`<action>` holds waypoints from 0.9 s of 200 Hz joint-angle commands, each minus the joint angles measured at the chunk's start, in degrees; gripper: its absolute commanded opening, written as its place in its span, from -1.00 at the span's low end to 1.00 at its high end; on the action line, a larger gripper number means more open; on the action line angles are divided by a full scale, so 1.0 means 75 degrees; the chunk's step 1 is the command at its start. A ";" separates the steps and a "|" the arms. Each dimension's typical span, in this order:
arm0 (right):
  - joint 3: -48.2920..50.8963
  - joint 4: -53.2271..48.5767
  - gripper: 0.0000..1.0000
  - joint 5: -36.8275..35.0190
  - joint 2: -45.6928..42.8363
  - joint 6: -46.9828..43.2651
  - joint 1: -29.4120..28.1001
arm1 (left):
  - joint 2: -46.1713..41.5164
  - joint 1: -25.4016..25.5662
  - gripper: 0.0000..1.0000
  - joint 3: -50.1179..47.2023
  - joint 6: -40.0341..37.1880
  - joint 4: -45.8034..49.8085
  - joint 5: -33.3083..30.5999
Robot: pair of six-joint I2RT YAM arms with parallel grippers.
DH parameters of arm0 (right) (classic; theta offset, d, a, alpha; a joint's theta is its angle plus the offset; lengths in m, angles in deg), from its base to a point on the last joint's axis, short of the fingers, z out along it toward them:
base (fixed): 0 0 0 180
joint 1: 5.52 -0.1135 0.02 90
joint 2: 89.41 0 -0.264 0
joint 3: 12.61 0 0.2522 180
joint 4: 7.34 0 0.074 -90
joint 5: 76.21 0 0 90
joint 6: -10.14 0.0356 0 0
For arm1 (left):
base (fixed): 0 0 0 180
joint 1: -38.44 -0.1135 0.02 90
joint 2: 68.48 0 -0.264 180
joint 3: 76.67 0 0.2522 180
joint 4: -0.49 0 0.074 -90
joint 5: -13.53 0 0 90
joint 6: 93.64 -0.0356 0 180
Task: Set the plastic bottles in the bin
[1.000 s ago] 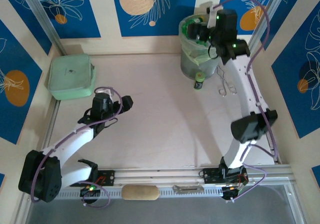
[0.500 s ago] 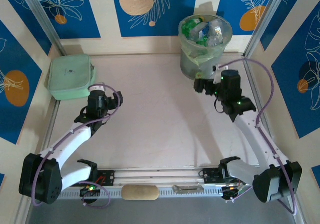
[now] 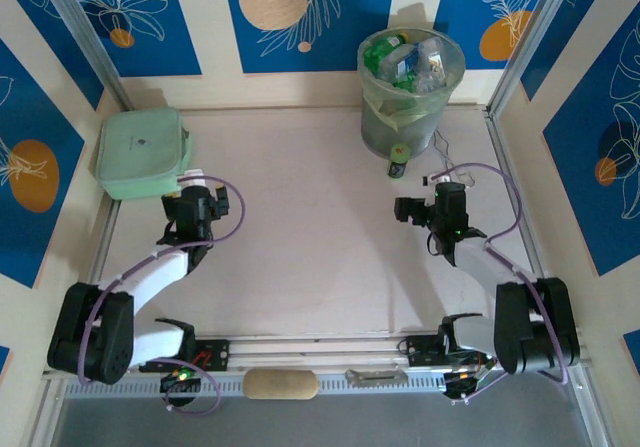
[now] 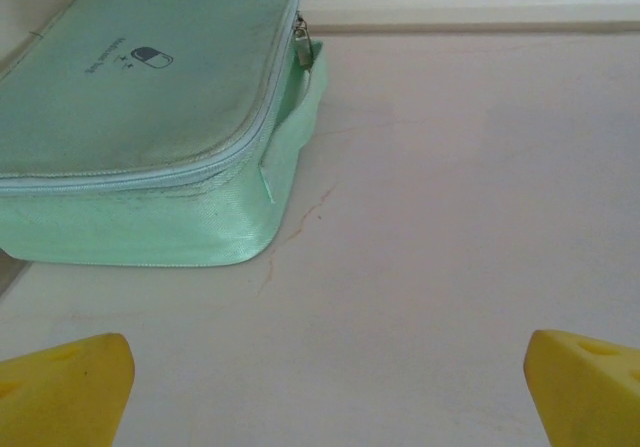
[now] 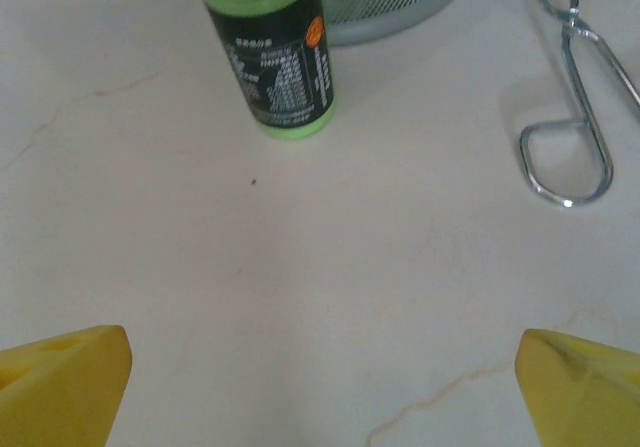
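Evidently your right end effector (image 5: 320,392) has drawn back from the bin (image 3: 383,127), open and empty like your left end effector (image 4: 320,387), leaving the plastic bottles (image 3: 410,62) inside it, so loading looks finished.

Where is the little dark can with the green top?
In the top view, the dark can stands upright on the far right of the table, just in front of the grey bin, with the wire tongs to its right.

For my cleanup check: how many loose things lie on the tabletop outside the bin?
3: mint-green square pouch, far left; short dark container with green top, before the round grey bin; metal wire tongs, right of it.
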 commanded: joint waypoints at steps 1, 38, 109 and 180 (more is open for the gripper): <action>0.0286 0.1689 0.98 0.0500 0.0357 -0.0070 0.0204 | 0.0296 -0.0085 0.99 -0.0311 -0.0531 -0.1041 -0.0313; 0.0161 0.2541 0.99 0.0714 0.1013 -0.0028 0.0466 | 0.1121 -0.0087 0.99 -0.0750 -0.1139 -0.2668 -0.0001; 0.0545 0.4345 0.98 0.1012 0.2033 -0.0173 0.0688 | 0.2004 -0.0126 0.99 -0.1329 -0.2048 -0.4947 0.0996; 0.0677 0.4612 0.98 0.0745 0.2073 -0.0216 0.0596 | 0.2060 -0.0514 0.99 -0.1462 -0.1733 -0.5164 0.1706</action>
